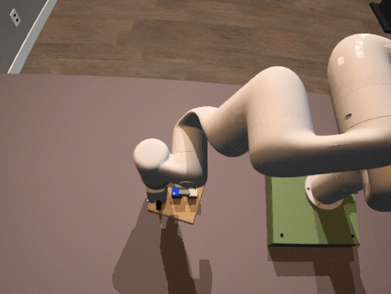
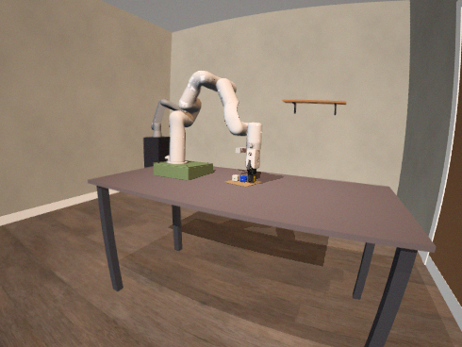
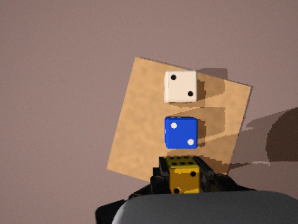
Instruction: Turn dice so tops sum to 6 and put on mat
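Observation:
A tan square mat lies on the table; it also shows in the top view [image 1: 177, 205] and the exterior view [image 2: 243, 183]. A white die [image 3: 180, 86] sits flat on the mat with two pips up. A blue die [image 3: 181, 132] sits flat beside it, also with two pips up; it shows in the top view too [image 1: 175, 192]. My gripper [image 3: 177, 169] is shut on a yellow die [image 3: 184, 176] and holds it low over the mat's near edge, in line with the other two dice. The yellow die's top face is partly hidden from me.
The arm's green base block [image 1: 309, 212] stands on the table to the right of the mat. The arm's links hang over the mat's far side in the top view. A wall shelf [image 2: 314, 102] is far behind.

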